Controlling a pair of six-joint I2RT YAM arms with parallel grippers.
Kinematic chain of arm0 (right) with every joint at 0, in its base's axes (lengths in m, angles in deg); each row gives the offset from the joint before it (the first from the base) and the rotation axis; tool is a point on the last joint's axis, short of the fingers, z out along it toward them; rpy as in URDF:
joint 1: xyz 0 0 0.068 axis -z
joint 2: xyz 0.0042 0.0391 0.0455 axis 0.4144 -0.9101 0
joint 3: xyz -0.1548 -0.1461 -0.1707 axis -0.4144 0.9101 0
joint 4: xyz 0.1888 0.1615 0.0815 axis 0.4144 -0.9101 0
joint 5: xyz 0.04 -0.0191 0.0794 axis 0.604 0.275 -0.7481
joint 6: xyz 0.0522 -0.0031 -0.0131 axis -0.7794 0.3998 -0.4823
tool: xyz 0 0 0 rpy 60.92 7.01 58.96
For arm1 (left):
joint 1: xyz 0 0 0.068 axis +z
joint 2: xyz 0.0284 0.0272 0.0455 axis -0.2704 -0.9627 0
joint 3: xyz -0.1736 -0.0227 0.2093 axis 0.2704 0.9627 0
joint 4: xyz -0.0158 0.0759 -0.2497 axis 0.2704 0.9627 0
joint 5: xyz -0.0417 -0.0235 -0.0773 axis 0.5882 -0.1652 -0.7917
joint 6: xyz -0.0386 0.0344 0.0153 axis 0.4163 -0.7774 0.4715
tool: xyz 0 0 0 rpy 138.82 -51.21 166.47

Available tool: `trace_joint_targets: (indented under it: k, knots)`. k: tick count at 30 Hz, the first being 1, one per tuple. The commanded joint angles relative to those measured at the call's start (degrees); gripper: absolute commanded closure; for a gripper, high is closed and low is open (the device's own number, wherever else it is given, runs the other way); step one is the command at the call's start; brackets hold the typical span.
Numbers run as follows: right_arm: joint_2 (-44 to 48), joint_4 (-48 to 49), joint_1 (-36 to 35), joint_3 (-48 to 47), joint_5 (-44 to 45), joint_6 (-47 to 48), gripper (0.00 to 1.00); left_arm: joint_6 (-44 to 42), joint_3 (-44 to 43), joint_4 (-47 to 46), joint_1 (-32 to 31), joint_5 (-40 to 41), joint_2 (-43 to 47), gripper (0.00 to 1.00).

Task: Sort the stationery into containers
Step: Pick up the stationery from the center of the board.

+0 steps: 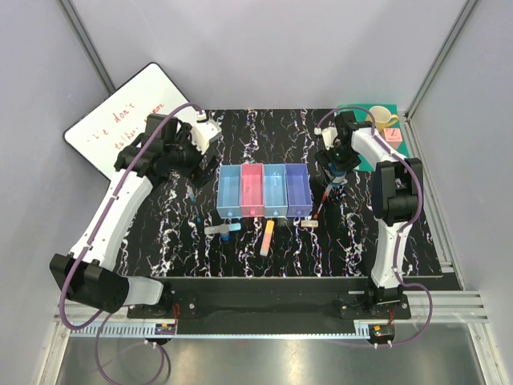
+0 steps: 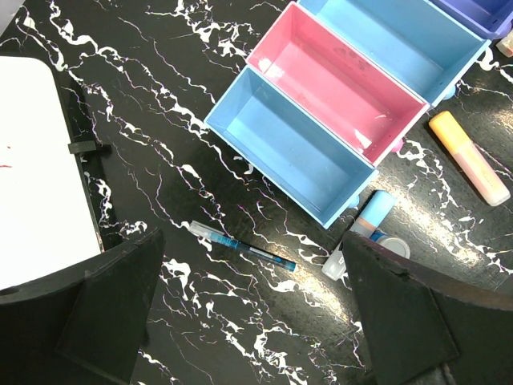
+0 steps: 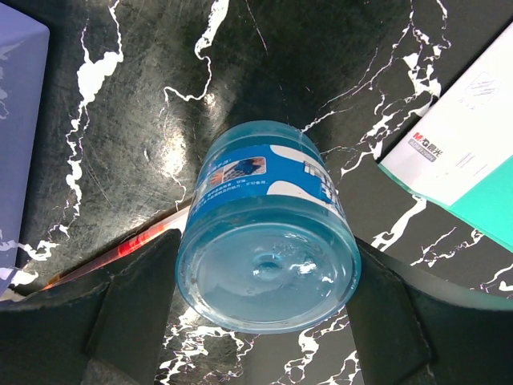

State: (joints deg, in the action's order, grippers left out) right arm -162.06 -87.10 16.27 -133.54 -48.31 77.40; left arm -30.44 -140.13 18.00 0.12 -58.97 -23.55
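The four joined bins (image 1: 262,191) stand mid-table, coloured light blue, pink (image 2: 337,80), light blue and purple. My left gripper (image 2: 252,321) is open and empty above a thin blue pen (image 2: 244,247) lying left of the bins. The grey marker with the cyan tip (image 2: 365,233) and the orange-yellow bar (image 2: 469,158) lie in front of the bins. My right gripper (image 3: 264,321) is shut on the blue round bottle (image 3: 268,257), right of the purple bin (image 3: 16,120). A red pen (image 3: 120,253) lies beneath it. A small white eraser (image 1: 310,224) lies near the purple bin's front.
A whiteboard (image 1: 128,120) leans at the back left, close to my left arm. A green book (image 3: 465,160) with a pink cube (image 1: 392,135) and a yellow mug (image 1: 383,118) sits at the back right, just beyond my right gripper.
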Motion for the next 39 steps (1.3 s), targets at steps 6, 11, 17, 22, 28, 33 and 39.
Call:
trace_joint_targets:
  k: [6,11,17,22,28,33,39]
  knots:
    - [0.93,2.09,-0.14,-2.46,2.12,0.48,0.16,-0.14,-2.22,-0.81,-0.42,-0.2,0.14,0.01]
    - [-0.13,2.18,-0.23,-4.13,2.64,0.75,0.14,-0.14,-2.31,-0.9,-0.6,-0.03,0.05,0.01]
    - [-0.83,2.18,-0.58,-5.28,1.85,0.31,0.12,-0.23,-2.39,-0.81,-0.69,0.15,-0.04,0.01]
    - [-1.36,2.27,-0.76,-5.28,1.68,0.13,0.12,-0.23,-2.48,-0.9,-0.86,0.24,-0.04,0.01]
    - [-1.89,2.53,-1.37,-4.75,1.06,-0.48,0.14,-0.58,-2.66,-0.9,-0.95,0.41,-0.13,0.01]
    - [-2.06,2.71,-1.72,-4.58,0.97,-0.66,0.37,-0.67,-3.01,-0.81,-0.95,0.68,-0.13,0.01]
    - [-0.4,2.97,-1.72,-2.91,1.94,-0.14,0.76,-0.49,-2.83,-0.81,-0.95,0.68,-0.13,0.01]
